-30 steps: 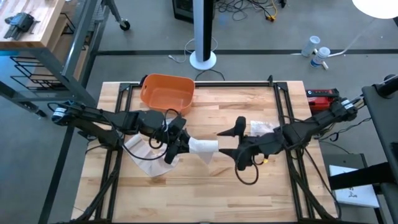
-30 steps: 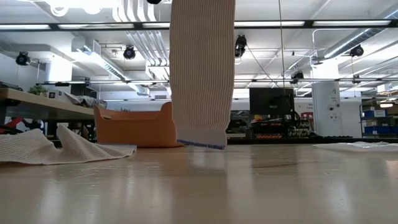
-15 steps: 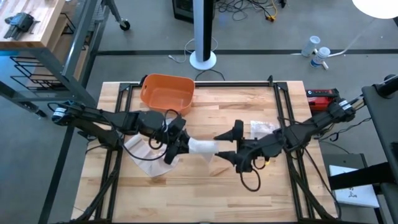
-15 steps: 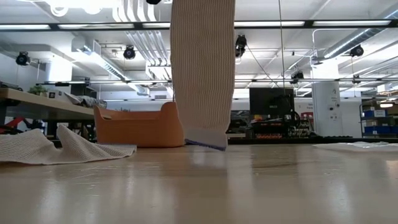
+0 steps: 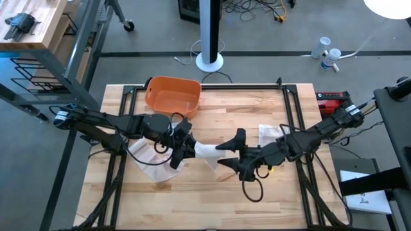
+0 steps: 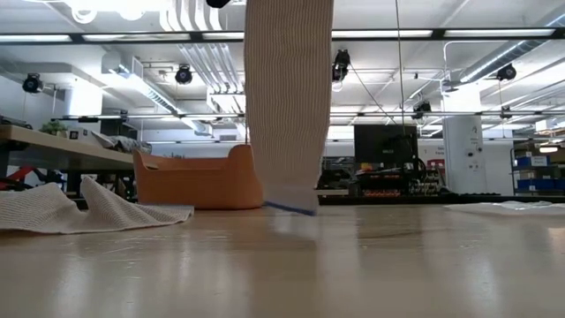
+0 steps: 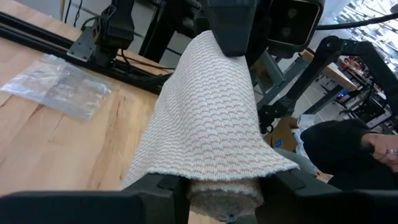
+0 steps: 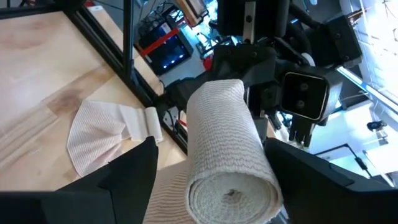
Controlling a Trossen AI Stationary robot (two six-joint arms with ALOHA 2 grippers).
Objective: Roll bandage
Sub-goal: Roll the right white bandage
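Note:
A roll of ribbed beige bandage [image 5: 207,151] hangs in the air over the table's middle, with my left gripper [image 5: 186,151] shut on its left end. A loose strip [image 6: 287,97] drops from the roll, and its blue-edged end [image 6: 289,205] reaches down to the tabletop. My right gripper [image 5: 231,149] is open. Its two fingers [image 8: 134,177] stand on either side of the roll's right end [image 8: 231,194]; whether they touch it I cannot tell. A second, unrolled bandage [image 5: 149,159] lies flat on the table under my left arm. My left gripper pinches the roll's left end [image 7: 224,196] between its two fingers [image 7: 158,186]. It comes in level from the table's left, with the fingers lying along the roll. The roll is lifted clear and held level, and its free strip hangs down to the table.
An orange bin [image 5: 172,94] stands at the far left of the table. A clear plastic wrapper [image 5: 270,133] lies right of centre. Black frame rails [image 5: 292,115] run along both sides. Bare wood lies toward the near edge [image 5: 212,205].
My right gripper has moved toward the table's left, up to the roll, staying open. Its fingers now stand on either side of the roll's right end. My left gripper and the roll have kept still.

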